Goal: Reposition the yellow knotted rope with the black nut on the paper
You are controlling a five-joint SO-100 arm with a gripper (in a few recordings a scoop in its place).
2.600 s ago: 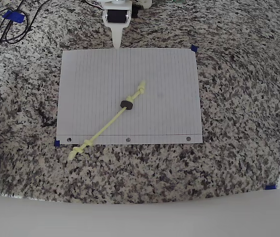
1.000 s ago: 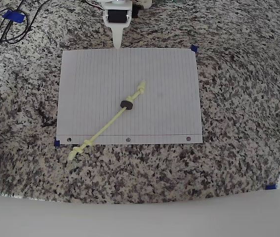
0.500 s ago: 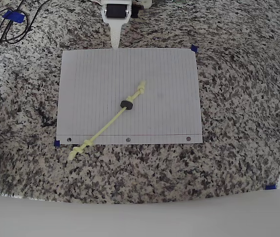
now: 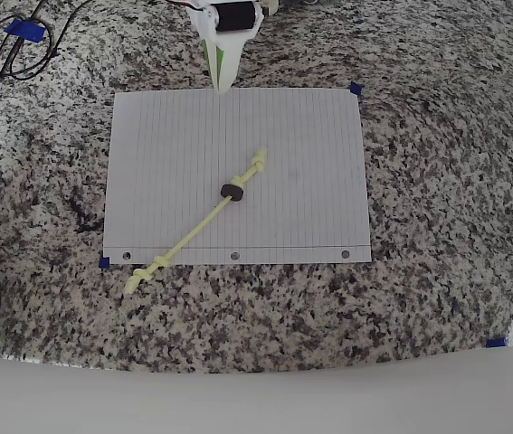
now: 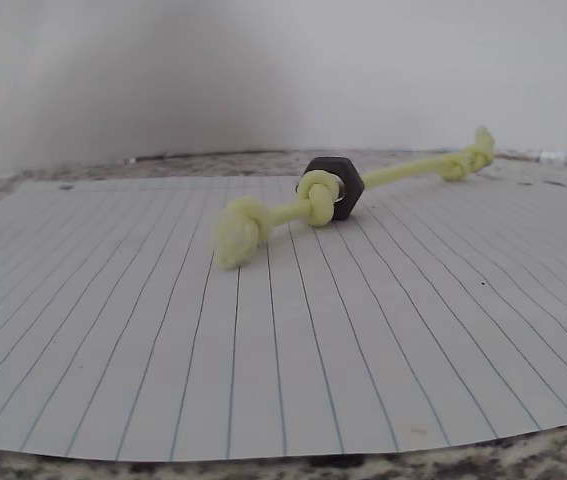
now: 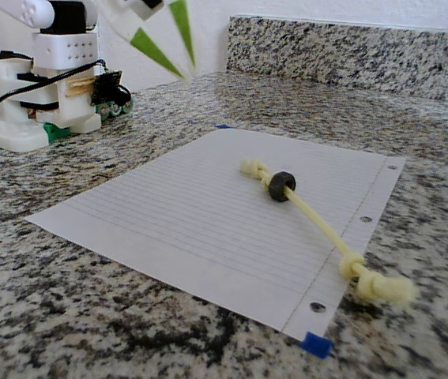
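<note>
Overhead view: yellow knotted rope [image 4: 204,222] is thin, pale yellow-green cord w/ a knot at each end, lying straight on the paper [image 4: 301,163], long axis diagonal from upper centre to lower-left. Lower-left knot hangs past the punched-hole edge onto the granite worktop [image 4: 437,181]. Black nut [image 4: 232,191], small dark ring, sits on the cord near the upper knot, approx mid-sheet. End effector [image 4: 222,80] hovers at the paper's far edge, fingers [image 6: 182,28] green-tipped, spread apart in the fixed view, holding nothing, well apart from the rope.
</note>
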